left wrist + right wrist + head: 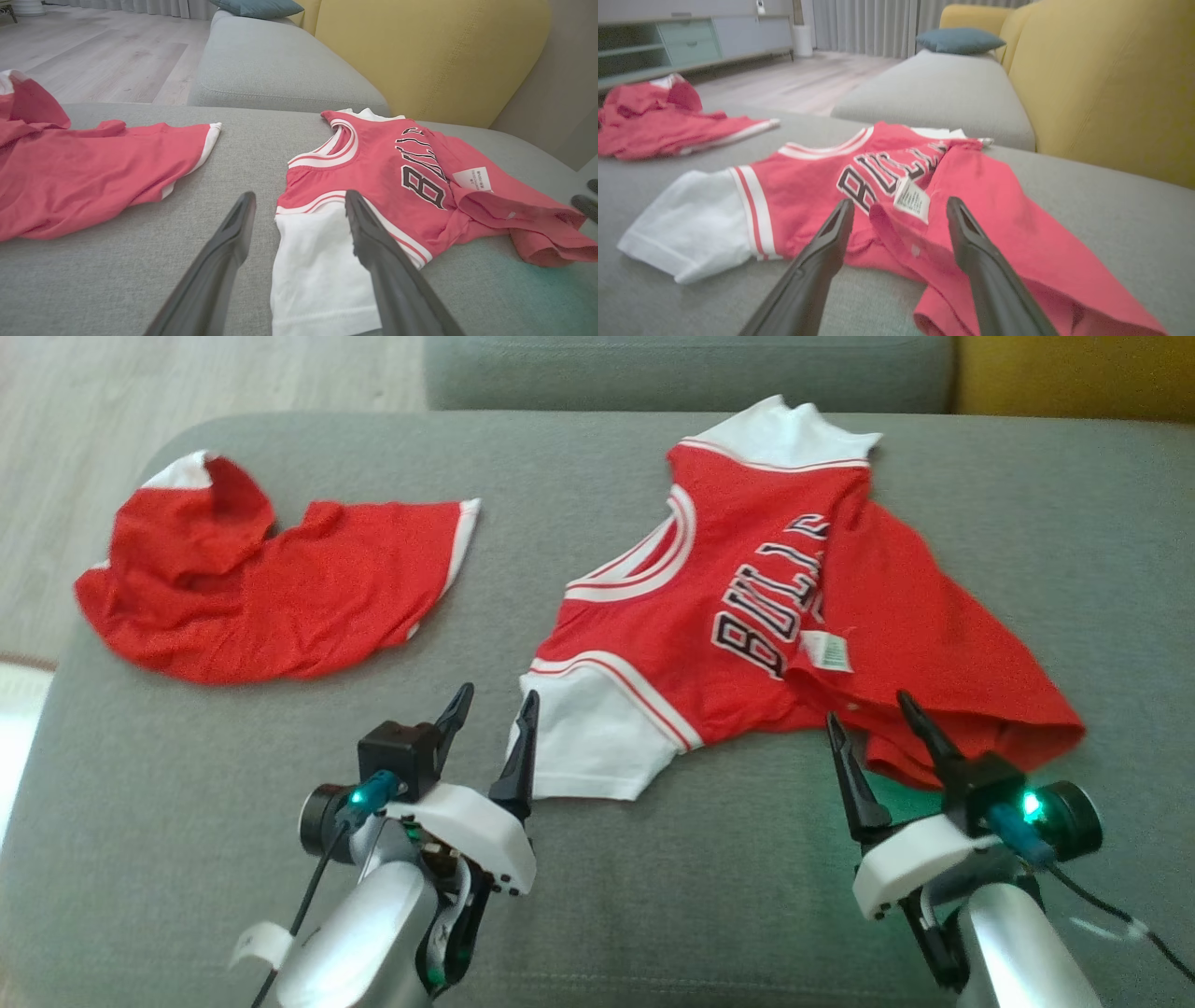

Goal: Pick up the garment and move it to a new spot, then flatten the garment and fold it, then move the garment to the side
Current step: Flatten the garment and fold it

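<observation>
Bulls jersey [738, 644] lies centre-right on grey sofa cushion [672, 915]. Part spread, but right side flopped over w/ care label showing and hem bunched. Prob. already relocated; flattening unfinished, fold + move aside not yet done. 2nd red garment [271, 588] far left, well apart. Left claw [497, 702] spread, tips by white sleeve [588, 747]. Right claw [868, 709] spread at bunched hem. Both arms low, fingers pointing far, holding nothing.

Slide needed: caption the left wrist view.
Open left gripper at white sleeve of red fabric jersey on grey sofa.
</observation>
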Robot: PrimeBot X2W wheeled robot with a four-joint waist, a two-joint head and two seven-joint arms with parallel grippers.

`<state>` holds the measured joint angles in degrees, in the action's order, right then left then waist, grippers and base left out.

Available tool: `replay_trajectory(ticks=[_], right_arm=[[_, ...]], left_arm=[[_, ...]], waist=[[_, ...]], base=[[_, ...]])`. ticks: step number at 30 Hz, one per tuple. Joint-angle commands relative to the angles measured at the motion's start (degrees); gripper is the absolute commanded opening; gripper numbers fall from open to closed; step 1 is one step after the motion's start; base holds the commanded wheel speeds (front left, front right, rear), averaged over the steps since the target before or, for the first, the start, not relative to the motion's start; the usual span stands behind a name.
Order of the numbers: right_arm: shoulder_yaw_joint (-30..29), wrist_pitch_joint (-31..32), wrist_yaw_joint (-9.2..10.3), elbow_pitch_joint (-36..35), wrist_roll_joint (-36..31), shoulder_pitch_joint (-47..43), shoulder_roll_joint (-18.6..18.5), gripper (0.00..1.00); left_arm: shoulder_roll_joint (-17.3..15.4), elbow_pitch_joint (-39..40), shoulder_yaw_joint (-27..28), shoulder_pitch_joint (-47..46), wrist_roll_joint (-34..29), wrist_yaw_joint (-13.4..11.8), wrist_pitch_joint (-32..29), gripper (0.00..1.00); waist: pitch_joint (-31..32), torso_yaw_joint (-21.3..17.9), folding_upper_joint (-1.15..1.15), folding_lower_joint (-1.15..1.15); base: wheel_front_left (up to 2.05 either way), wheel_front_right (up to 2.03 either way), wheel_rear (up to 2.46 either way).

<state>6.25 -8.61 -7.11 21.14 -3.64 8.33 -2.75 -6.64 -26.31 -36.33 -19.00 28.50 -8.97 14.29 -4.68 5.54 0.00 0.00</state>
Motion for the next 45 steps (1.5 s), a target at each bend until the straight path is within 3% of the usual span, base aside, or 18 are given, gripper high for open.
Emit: replay_trajectory(ticks=[1,9,17,18,19,20,30,38,45], right_arm=[[0.8,0.3,-0.37,-0.3,-1.3,3.9,-0.1,1.00],[-2.9,0.1,-0.37,9.3,-7.2,9.7,-0.1,1.00],[-6.2,-0.7,-0.37,14.7,-10.0,12.8,-0.1,1.00],[-6.4,-0.8,-0.37,15.4,-10.1,13.2,-0.1,0.72],[-6.6,-0.9,-0.37,16.1,-10.2,13.6,-0.1,0.18],[-6.9,-0.9,-0.37,16.7,-10.6,14.0,-0.1,0.00],[-14.9,-2.4,-0.37,15.2,-12.2,19.0,-1.7,0.00],[-19.3,3.7,-0.37,10.5,-10.1,28.5,-11.6,0.00],[-19.1,10.8,-0.37,13.3,-11.6,39.9,-20.7,0.00]], left_arm=[[-0.5,2.3,2.3,-2.1,-0.6,0.4,0.7,1.00],[0.3,2.3,2.7,-1.5,-1.1,1.6,0.7,1.00],[0.8,2.1,3.8,-1.7,-1.6,2.1,0.7,1.00],[0.9,2.2,4.0,-1.7,-1.7,2.2,0.7,1.00],[0.9,2.2,4.2,-1.7,-1.8,2.2,0.7,1.00],[0.9,2.2,4.5,-1.7,-1.9,2.2,0.7,1.00],[1.3,2.4,6.6,-1.7,-2.5,2.6,0.7,1.00],[2.0,2.9,7.4,-1.7,-3.0,3.3,0.7,1.00],[2.5,3.3,7.9,-2.8,-3.5,4.3,0.7,1.00]], waist=[[-1.0,1.4,0.00,0.00],[-3.3,5.0,0.00,0.00],[-4.4,5.6,0.00,0.00],[-4.6,5.5,0.00,0.00],[-4.7,5.4,0.00,0.00],[-4.8,5.2,0.00,0.00],[-4.8,2.2,0.00,0.00],[-5.6,1.5,0.00,0.00],[-8.5,3.3,0.00,0.00]], base=[[0.00,0.00,0.00],[0.00,0.00,0.00],[0.00,0.00,0.00],[0.00,0.00,0.00],[0.00,0.00,0.00],[0.00,0.00,0.00],[0.00,0.00,0.00],[0.00,0.00,0.00],[0.00,0.00,0.00]])
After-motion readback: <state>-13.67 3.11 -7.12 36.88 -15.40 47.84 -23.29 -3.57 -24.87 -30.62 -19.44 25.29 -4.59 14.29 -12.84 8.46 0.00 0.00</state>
